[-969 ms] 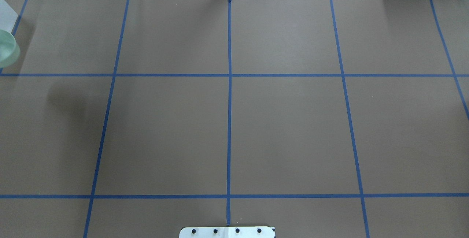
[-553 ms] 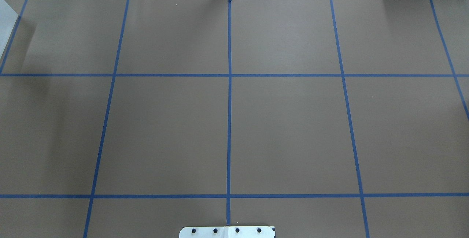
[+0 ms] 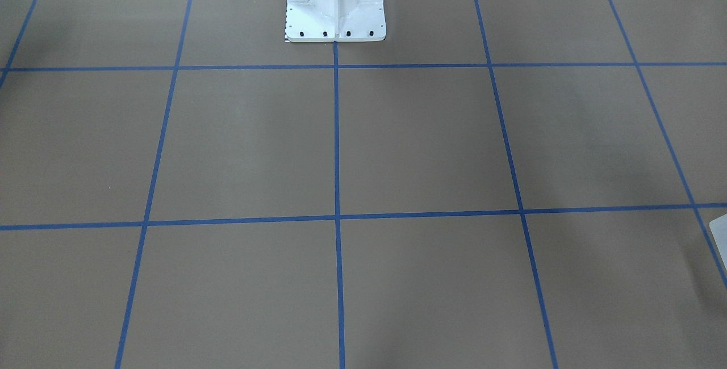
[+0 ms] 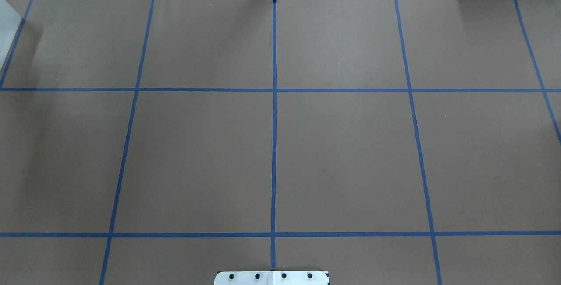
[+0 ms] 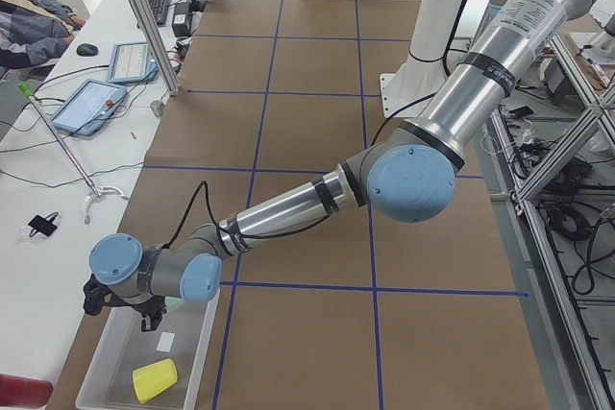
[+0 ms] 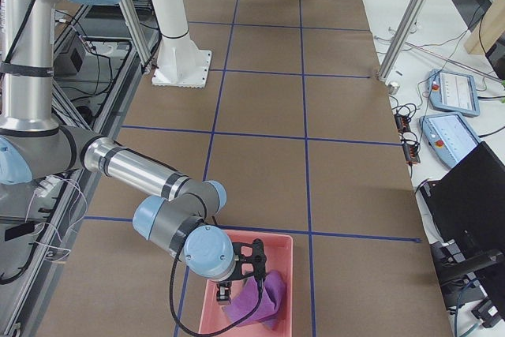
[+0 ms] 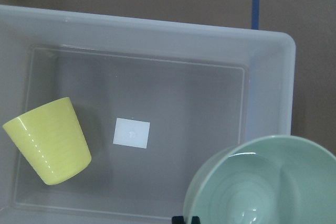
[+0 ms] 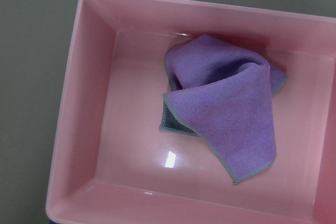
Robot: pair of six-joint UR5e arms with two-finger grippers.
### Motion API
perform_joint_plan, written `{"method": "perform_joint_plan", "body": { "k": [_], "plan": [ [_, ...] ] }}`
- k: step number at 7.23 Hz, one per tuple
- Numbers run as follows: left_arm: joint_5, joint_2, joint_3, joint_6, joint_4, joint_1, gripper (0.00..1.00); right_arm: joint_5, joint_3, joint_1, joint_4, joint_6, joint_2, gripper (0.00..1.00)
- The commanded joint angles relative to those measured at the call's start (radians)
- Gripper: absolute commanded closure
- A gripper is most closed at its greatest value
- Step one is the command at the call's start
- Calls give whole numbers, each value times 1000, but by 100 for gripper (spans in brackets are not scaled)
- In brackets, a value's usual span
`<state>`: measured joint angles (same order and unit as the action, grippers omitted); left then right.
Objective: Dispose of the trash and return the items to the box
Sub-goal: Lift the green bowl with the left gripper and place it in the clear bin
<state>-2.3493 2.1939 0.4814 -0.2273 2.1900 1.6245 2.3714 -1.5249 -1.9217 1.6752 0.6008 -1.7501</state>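
My left gripper [image 7: 186, 220] is shut on the rim of a pale green bowl [image 7: 262, 182] and holds it over the clear plastic bin [image 7: 268, 77]. A yellow cup [image 7: 50, 140] lies on its side in that bin. In the exterior left view the left gripper [image 5: 144, 314] hangs over the bin [image 5: 115, 372]. My right gripper [image 6: 237, 274] hovers over the pink bin [image 8: 89, 103], which holds a crumpled purple cloth [image 8: 226, 114]. Its fingers do not show in the right wrist view, so I cannot tell if it is open or shut.
The brown table with its blue tape grid [image 4: 274, 90] fills the overhead view. The robot's white pedestal [image 3: 335, 0] stands at the table's near edge. A corner of the clear bin [image 4: 6, 35] shows at the far left. Tablets [image 5: 91, 103] lie on a side table.
The green bowl that showed at the overhead view's left edge one second ago has moved left out of that view, and its shadow on the table has shifted left.
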Motion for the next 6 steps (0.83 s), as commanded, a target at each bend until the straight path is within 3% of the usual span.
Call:
{"method": "perform_joint_plan", "body": {
  "k": [1,2,3,4,6],
  "plan": [
    [36,7,-47,-49,65,-3,100,0,0,1,-2,-3,0,0],
    [35,6,-49,-49,65,-6,94,0,-1,1,-2,-3,1,0],
    [30,6,-49,-49,65,-8,76,0,-1,0,-2,-3,1,0],
    [22,4,-46,-46,67,-8,1,0,-1,1,-2,-3,0,0],
    [-48,-5,-24,-50,71,-8,1,0,-3,0,-2,-3,1,0]
  ]
}}
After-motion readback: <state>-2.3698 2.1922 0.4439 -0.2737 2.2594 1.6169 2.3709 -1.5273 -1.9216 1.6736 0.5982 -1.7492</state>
